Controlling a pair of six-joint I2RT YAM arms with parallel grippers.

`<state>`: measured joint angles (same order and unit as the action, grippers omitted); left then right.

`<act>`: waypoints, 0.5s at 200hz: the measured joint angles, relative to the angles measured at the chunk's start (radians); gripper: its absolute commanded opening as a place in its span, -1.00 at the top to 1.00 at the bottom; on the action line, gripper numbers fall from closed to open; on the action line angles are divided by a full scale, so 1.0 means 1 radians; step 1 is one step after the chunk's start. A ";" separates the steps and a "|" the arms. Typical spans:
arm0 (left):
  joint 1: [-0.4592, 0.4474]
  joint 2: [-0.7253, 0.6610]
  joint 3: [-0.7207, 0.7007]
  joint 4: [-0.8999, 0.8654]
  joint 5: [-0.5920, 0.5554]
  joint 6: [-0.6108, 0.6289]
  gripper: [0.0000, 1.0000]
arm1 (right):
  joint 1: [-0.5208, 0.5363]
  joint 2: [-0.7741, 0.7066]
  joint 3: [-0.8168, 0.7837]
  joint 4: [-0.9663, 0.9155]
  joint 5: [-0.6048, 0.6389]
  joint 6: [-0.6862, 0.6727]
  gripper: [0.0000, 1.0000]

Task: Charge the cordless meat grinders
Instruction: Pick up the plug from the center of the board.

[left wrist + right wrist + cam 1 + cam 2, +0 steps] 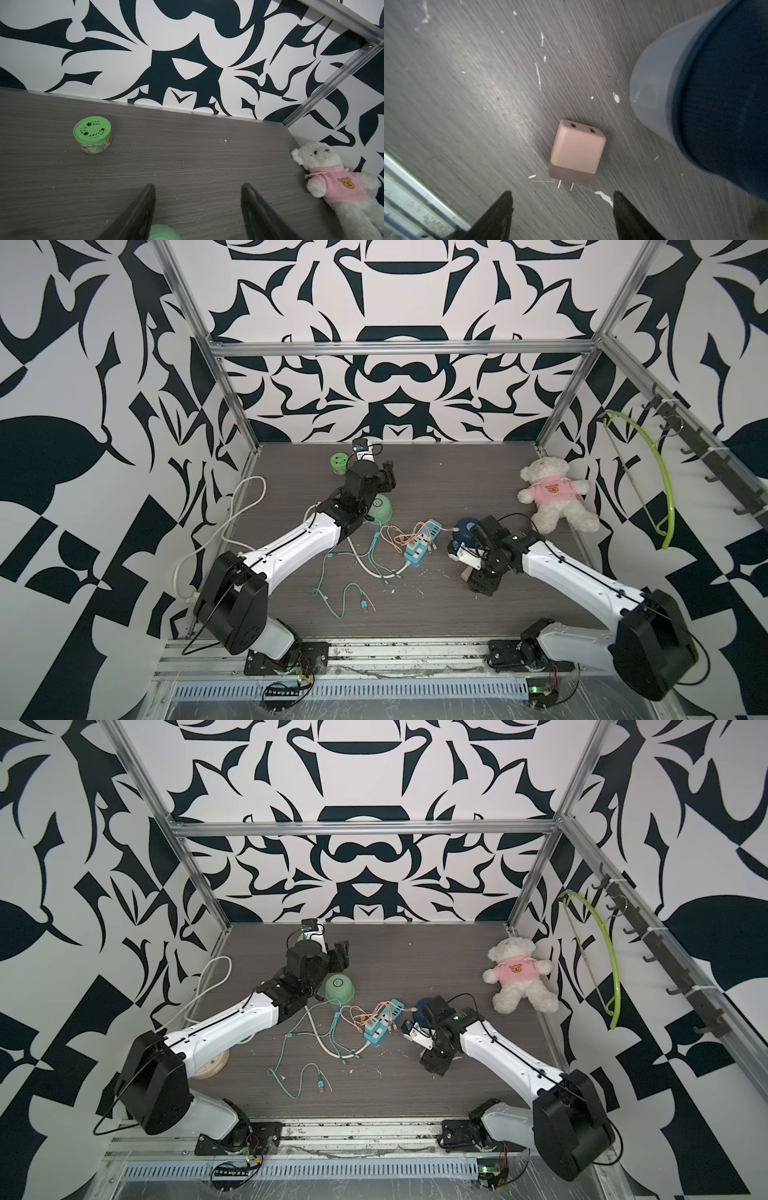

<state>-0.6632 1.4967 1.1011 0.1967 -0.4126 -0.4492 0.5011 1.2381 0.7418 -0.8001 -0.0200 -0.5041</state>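
The mint green meat grinder [381, 508] [340, 986] stands on the table beside my left wrist; only its edge [164, 232] shows in the left wrist view. My left gripper [388, 477] [198, 185] hovers just behind it, open and empty. The dark blue meat grinder [464, 528] [716, 93], with its clear base, stands partly hidden behind my right arm. My right gripper [473, 580] [562, 193] is open over the table beside it. A pink plug adapter [578, 150] lies just ahead of the right fingertips, prongs toward them, untouched.
A blue power strip [419, 545] lies mid-table with orange cables [399, 537] and teal cables [345, 585] tangled around it. A small green lidded jar [338, 464] [92, 133] stands at the back left. At the back right lies a white teddy bear [552, 493].
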 measured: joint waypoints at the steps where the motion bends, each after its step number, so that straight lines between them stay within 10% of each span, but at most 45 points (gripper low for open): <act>1: 0.000 0.000 0.000 0.000 -0.001 0.000 -0.37 | 0.000 0.002 0.000 0.002 0.001 0.000 -0.48; 100: 0.000 -0.005 -0.011 0.000 -0.015 0.008 -0.37 | 0.000 0.145 -0.044 0.161 0.037 0.027 -0.14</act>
<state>-0.6632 1.4918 1.0901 0.1963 -0.4274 -0.4412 0.5011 1.3834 0.6975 -0.6395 0.0174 -0.4767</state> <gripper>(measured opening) 0.683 0.605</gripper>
